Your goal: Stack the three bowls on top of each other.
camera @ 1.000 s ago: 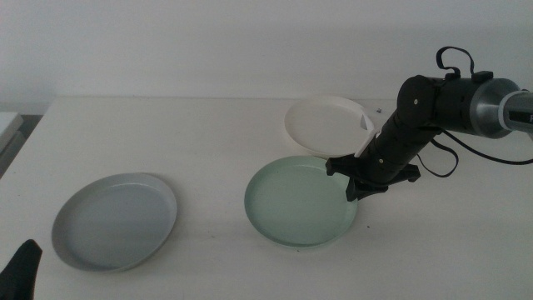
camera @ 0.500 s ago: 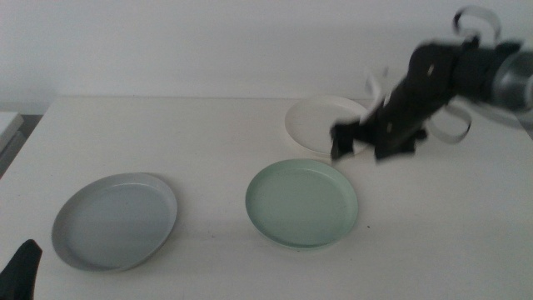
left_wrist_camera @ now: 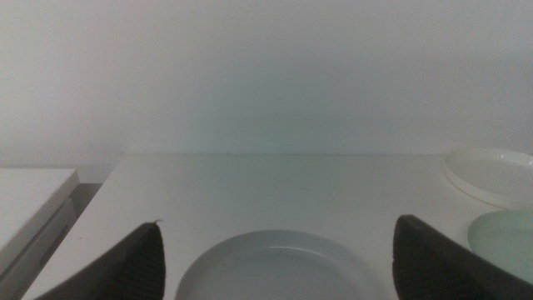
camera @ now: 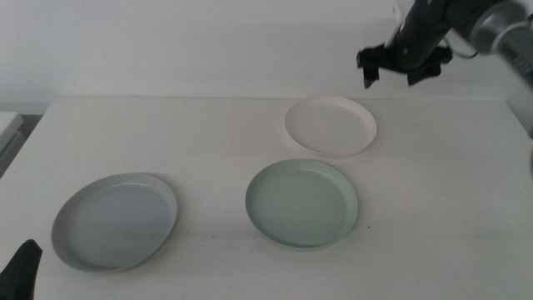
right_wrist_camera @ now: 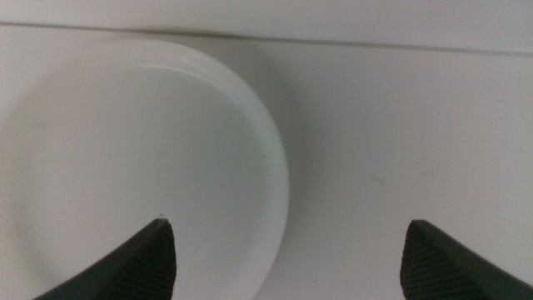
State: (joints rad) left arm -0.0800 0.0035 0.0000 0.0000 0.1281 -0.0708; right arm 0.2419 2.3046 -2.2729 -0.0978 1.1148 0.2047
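Observation:
Three shallow bowls lie apart on the white table. The light grey bowl [camera: 115, 220] [left_wrist_camera: 279, 267] sits front left, the mint green bowl [camera: 301, 202] [left_wrist_camera: 502, 240] in the middle, the cream-white bowl [camera: 331, 125] [right_wrist_camera: 141, 162] [left_wrist_camera: 491, 175] behind it to the right. My right gripper [camera: 396, 68] [right_wrist_camera: 283, 250] hovers open and empty high above the back right, over the cream-white bowl's right rim. My left gripper [left_wrist_camera: 279, 254] stands open at the front left corner, facing the grey bowl; only a dark tip of it [camera: 21, 268] shows in the middle view.
A white wall rises behind the table [camera: 208, 142]. A pale ledge [camera: 8, 125] [left_wrist_camera: 33, 200] sits off the table's left edge.
My right gripper rose from the mint green bowl's right rim and swung back and up over the cream-white bowl. The bowls and the left arm stayed where they were.

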